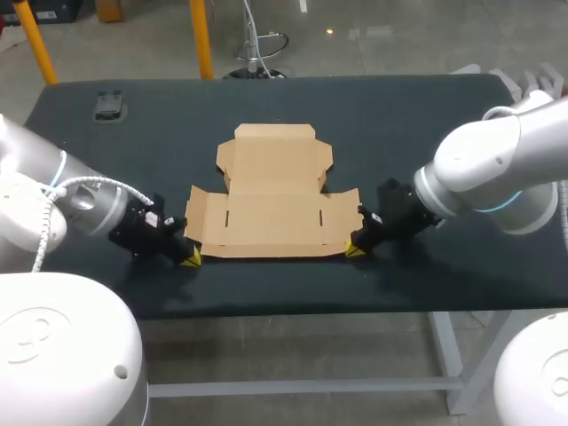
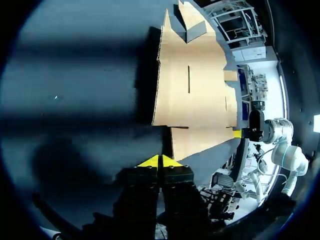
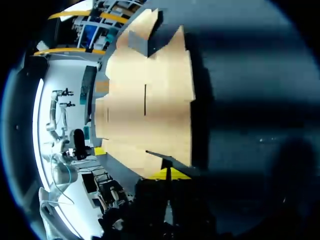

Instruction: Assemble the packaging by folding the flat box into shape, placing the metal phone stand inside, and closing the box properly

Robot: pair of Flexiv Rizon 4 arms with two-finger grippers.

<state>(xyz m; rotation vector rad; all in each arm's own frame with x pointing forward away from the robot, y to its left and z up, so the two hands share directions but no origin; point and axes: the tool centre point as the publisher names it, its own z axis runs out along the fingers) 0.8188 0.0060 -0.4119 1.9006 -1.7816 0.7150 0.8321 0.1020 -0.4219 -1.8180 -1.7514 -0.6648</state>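
Note:
A flat brown cardboard box [image 1: 271,209] lies unfolded in the middle of the dark table, its lid flap pointing away from me. My left gripper [image 1: 191,257] is low at the box's near left corner, shut with nothing between its tips. In the left wrist view the gripper [image 2: 160,161] has its yellow tips pressed together just short of the cardboard [image 2: 195,95]. My right gripper [image 1: 357,249] is at the near right corner, also shut. In the right wrist view the gripper [image 3: 170,174] touches the edge of the cardboard [image 3: 150,105]. A small dark phone stand [image 1: 110,106] sits at the far left.
The dark table [image 1: 399,115] has bare surface on both sides of the box and behind it. Its front edge runs on the near side of both grippers. Each wrist view shows the other arm's gripper across the cardboard.

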